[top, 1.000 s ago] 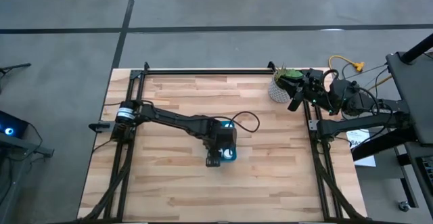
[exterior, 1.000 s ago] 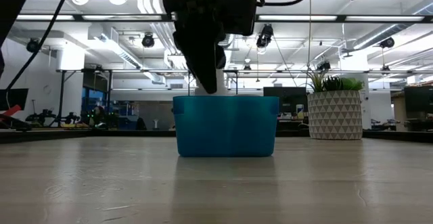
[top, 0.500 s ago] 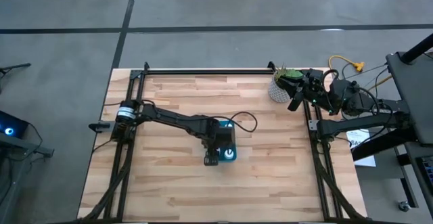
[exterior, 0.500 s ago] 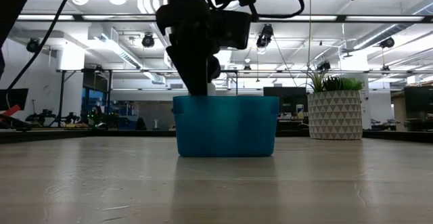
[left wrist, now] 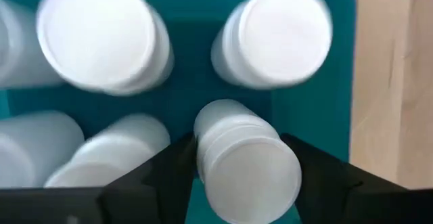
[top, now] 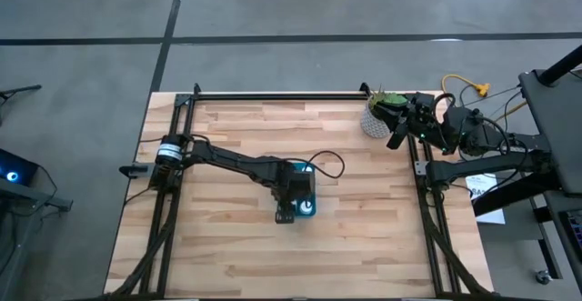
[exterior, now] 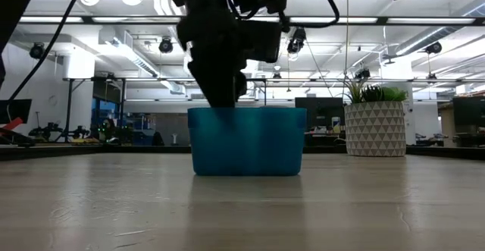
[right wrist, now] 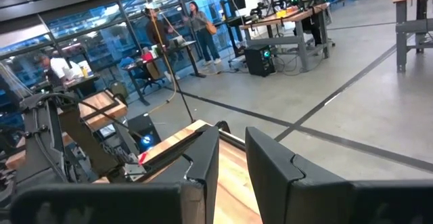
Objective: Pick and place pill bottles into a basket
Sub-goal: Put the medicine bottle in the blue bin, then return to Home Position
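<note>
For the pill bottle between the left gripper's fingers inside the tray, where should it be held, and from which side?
Hold the pill bottle across its round body just below the cap, coming straight down from above. It stands upright in the basket with other bottles close around it and a wall alongside, so only the top is open. The left gripper already brackets it this way.

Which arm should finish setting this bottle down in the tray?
Left. The left gripper is already down inside the basket, closed on a pill bottle among the others. The right gripper waits at the table's edge beside the plant pot, holding nothing.
</note>
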Controlling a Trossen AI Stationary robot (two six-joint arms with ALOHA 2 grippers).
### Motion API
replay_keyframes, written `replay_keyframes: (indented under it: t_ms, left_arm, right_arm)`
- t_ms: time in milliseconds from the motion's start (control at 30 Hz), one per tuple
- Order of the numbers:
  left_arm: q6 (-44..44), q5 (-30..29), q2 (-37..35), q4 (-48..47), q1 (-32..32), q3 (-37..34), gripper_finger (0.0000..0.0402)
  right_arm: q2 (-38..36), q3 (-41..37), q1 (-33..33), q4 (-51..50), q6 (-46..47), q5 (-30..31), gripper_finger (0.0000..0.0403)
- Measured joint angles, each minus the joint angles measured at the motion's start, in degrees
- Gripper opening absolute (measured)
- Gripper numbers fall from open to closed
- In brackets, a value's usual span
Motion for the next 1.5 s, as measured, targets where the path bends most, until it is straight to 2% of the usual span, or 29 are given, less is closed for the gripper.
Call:
replay_keyframes:
  t_ms: [133, 600, 933, 1133, 1367, 1500]
  left_arm:
    - [0.0, 0.0, 0.0, 1.0, 0.0, 0.3, 0.0212]
    - [-0.2, 0.1, -0.6, -1.9, 0.0, 0.8, 0.0218]
    - [0.0, -0.6, -6.2, -3.5, 0.0, 1.6, 0.0218]
    - [0.0, -6.3, -11.0, -5.3, 0.0, 1.3, 0.0218]
    - [-0.1, -17.0, -17.8, -10.3, 0.4, 1.1, 0.0218]
    - [-3.6, -21.8, -22.6, -11.3, 0.9, 1.1, 0.0218]
  right_arm:
    - [0.0, 0.0, 0.0, 0.0, 0.0, 0.0, 0.0068]
    - [0.0, 0.0, 0.0, 0.0, 0.0, 0.1, 0.0068]
    - [0.2, 0.0, 0.0, 0.0, -0.2, 0.4, 0.0068]
    - [0.2, 0.0, 0.0, 0.6, -0.2, 0.4, 0.0068]
    - [0.5, 0.0, 0.0, 4.0, -1.8, 0.8, 0.0068]
    - [1.5, 0.0, 0.0, 6.9, -3.1, 0.8, 0.0068]
